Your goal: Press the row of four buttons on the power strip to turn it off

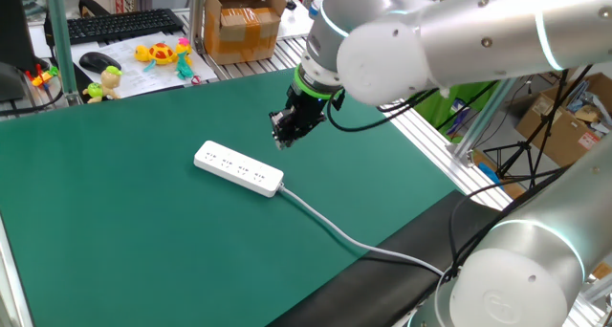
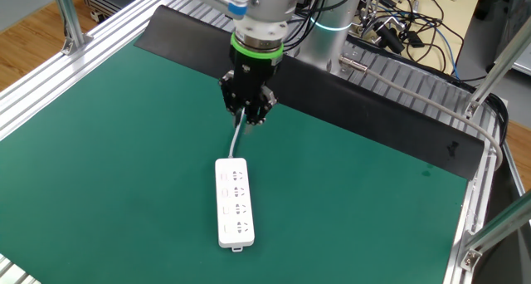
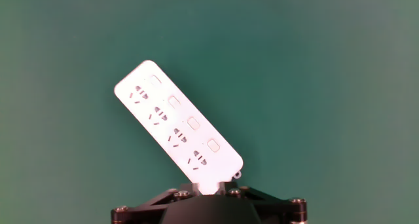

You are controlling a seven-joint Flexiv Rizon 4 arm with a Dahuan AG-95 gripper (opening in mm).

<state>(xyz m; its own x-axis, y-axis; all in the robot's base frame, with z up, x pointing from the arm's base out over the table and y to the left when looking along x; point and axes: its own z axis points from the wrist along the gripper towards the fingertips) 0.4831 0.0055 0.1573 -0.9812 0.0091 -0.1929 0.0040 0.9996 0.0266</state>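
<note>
The white power strip [image 1: 239, 167] [image 2: 234, 203] lies flat on the green mat, with its cable [image 1: 335, 227] trailing toward the table's edge. In the hand view the power strip [image 3: 163, 98] runs diagonally, and the row of four buttons [image 3: 193, 123] shows as small rounded squares along its right side. My gripper [image 1: 287, 131] [image 2: 249, 114] [image 3: 209, 185] hangs above the mat near the strip's cable end and touches nothing. A narrow gap shows between the fingertips, with the strip's white end visible through it. Nothing is held.
The green mat [image 1: 115, 203] covers the table inside an aluminium frame [image 2: 75, 85]. Behind it stand a cardboard box [image 1: 244, 23], a black keyboard [image 1: 120, 26], a mouse [image 1: 98, 61] and small toys [image 1: 163, 54]. Cables [image 2: 415, 26] pile up behind the arm's base.
</note>
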